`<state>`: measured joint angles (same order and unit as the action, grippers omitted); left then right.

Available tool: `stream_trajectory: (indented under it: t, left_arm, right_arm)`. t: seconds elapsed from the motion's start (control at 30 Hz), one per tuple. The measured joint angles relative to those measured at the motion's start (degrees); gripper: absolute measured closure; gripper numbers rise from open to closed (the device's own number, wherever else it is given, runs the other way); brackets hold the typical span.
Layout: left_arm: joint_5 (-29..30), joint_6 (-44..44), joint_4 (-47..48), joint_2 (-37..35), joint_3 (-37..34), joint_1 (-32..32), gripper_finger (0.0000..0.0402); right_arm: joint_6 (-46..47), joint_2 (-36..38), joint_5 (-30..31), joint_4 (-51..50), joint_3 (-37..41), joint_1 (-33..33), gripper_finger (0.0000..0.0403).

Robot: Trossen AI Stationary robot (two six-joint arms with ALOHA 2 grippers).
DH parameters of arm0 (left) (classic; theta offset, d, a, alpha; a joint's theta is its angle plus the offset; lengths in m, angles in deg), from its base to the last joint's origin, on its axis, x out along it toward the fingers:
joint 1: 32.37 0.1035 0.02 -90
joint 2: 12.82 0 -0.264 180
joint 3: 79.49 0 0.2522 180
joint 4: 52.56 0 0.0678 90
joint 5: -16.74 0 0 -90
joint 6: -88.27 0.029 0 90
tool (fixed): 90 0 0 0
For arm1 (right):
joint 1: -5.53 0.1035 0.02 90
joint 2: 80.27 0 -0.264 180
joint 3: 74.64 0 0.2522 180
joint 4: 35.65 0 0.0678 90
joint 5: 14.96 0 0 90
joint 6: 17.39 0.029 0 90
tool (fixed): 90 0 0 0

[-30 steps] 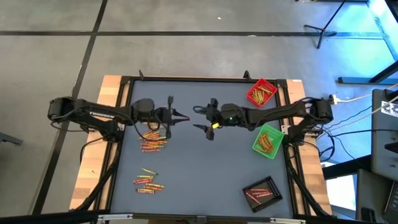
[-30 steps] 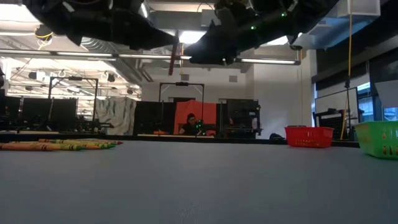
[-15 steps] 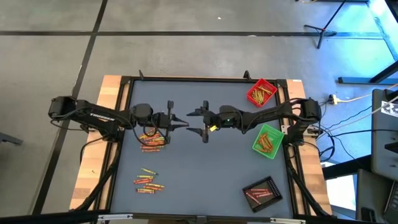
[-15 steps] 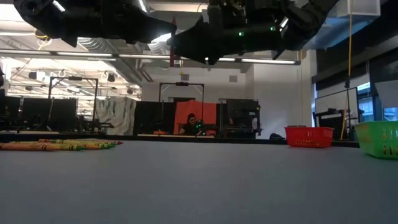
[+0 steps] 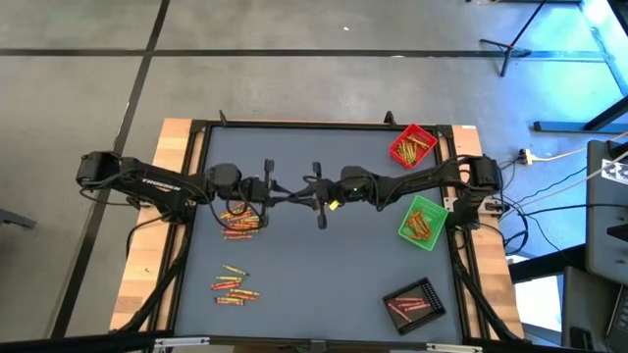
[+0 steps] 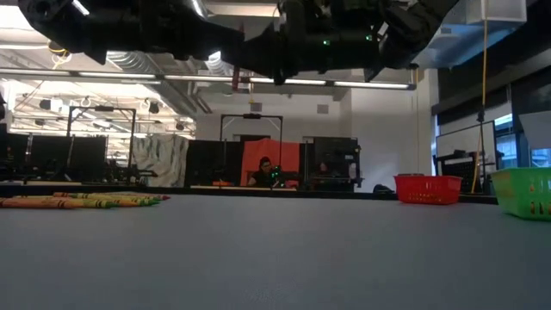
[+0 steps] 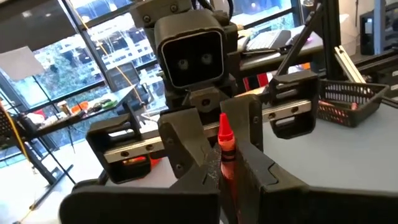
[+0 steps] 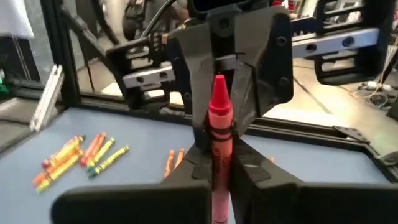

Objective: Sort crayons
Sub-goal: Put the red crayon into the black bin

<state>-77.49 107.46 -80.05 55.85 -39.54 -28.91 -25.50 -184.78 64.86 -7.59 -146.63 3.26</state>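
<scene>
On the left of the grey table (image 5: 324,275), two loose heaps of crayons are seen in the high view: one heap (image 5: 242,224) lies just below the left arm's wrist, the other (image 5: 234,285) nearer the front edge. In the low view the crayons appear as a flat row (image 6: 82,201) at the left.

Above the middle of the table, the left gripper (image 5: 286,193) and the right gripper (image 5: 306,192) are brought tip to tip, well clear of the surface. A single red crayon (image 7: 226,146) is held between them. In the left wrist view it is pinched by the left gripper's own fingers (image 7: 186,146), and in the right wrist view the same crayon (image 8: 219,121) is clamped by the right gripper's fingers (image 8: 252,171), so both are closed on it. Each arm blocks the other's view ahead.

To the right, a red tray (image 5: 396,138) is set at the far corner, a green tray (image 5: 441,222) sits below it, and a black tray (image 5: 428,313) rests near the front. Each holds crayons.
</scene>
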Motion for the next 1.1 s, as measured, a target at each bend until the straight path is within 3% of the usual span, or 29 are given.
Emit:
stream_trajectory:
  t: [0.17, 0.3, 0.47, 0.73, 0.9, 1.1]
  left_arm:
    - [0.04, 0.40, -0.16, 0.00, 0.00, -0.38, 0.0394]
    - [0.19, -1.62, 0.46, 0.01, 0.00, -0.65, 0.0393]
    - [0.14, -3.62, 0.42, -0.04, 0.05, -0.65, 0.0353]
    - [0.18, -4.12, 6.73, -2.56, 0.09, -0.68, 0.0273]
    - [0.24, -4.11, 10.18, -4.48, 0.02, -0.68, 0.0267]
    - [0.27, -4.10, 11.85, -4.74, 0.02, -0.68, 0.0267]
  right_arm:
    - [-1.27, 0.00, 0.52, -0.10, -0.14, 0.01, 0.0361]
    - [-1.99, -0.01, 0.55, -1.43, -0.19, 0.06, 0.0383]
    - [-2.76, 0.40, 2.22, -5.63, -0.35, 0.16, 0.0379]
    - [-7.29, 5.53, 14.43, -33.50, -6.19, 4.77, 0.0391]
    - [-5.42, 9.22, 20.35, -47.58, -9.72, 8.89, 0.0375]
    - [2.11, 13.95, 21.24, -61.83, -11.76, 15.01, 0.0391]
